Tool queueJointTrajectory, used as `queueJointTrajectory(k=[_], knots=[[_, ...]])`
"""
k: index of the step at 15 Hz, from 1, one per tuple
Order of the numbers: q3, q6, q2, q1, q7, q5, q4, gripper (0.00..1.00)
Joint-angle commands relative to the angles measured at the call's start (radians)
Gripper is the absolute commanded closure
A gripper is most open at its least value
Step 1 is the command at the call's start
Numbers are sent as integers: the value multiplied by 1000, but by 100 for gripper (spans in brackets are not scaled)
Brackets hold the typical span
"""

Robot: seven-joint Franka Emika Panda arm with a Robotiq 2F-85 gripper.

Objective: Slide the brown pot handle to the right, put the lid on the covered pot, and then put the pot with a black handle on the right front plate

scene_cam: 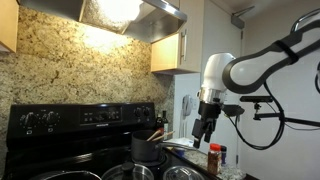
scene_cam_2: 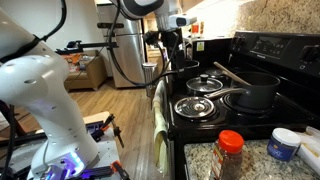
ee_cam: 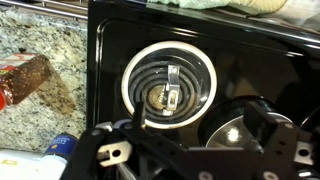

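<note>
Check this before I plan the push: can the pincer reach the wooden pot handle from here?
Probably yes: the open pincer hangs above the stove, and the wooden handle juts out with nothing covering it.

hand (scene_cam_2: 170, 55) open over stove (scene_cam_2: 262, 45); glass lid (scene_cam_2: 203, 82) beside dark pot (scene_cam_2: 258, 93)

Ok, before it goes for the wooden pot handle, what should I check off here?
1. Jaws open, nothing held: ok.
2. Wooden handle free, nothing resting on it: ok.
3. Lid lying flat, knob up: ok.
4. Front burner bare: not ok, a glass lid lies on it.
5. Jaws lined up with the handle: not ok, they hang apart from it.
</note>
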Motion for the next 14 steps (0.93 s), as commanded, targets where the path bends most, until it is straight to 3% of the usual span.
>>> queueJointTrajectory(k=[1,2,8,14], knots=[[0,16,154,4,-5,13,97,0],[1,7,78,-1,-1,1,43,0],[0,6,98,0,-1,0,57,0],[-34,-110,180,-58,-35,-132,161,0]])
